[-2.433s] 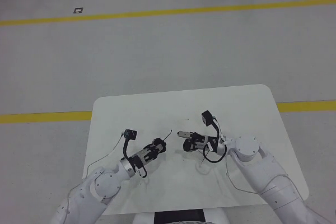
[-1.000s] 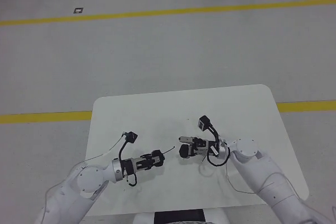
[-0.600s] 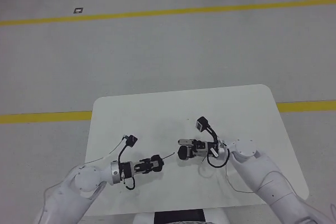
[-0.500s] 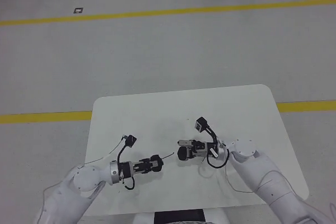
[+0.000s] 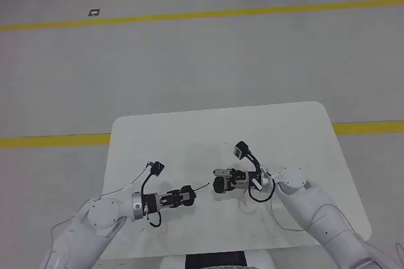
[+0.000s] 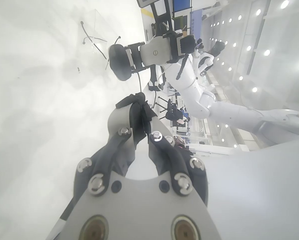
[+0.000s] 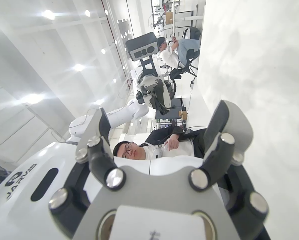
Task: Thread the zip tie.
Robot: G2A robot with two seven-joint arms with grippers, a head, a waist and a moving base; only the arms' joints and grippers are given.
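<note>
Pinching the zip tie, partly hidden, left gripper faces gaping right gripper.

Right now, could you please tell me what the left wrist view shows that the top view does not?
Left wrist view: the left gripper pinched shut on the black zip tie, and loose zip ties lying on the table beyond the right gripper. Top view: the table's whole rounded outline, both white arms from above, and yellow floor lines. Shared: the two grippers facing each other over the white table, the held tie's end pointing toward the right gripper.
</note>
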